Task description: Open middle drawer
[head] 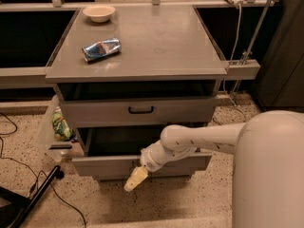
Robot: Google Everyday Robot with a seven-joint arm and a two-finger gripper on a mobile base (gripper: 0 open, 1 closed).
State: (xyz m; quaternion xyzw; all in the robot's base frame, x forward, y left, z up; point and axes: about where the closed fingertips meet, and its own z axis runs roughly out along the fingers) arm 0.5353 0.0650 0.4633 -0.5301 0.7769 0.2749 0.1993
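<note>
Speckled floor (190,201), grey cabinet (156,46) — middle drawer (95,166) just behind the jaws

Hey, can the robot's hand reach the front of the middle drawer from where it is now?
Probably yes: the hand hangs right at the front of the middle drawer, with nothing between them. The drawer's handle is not in sight.
</note>
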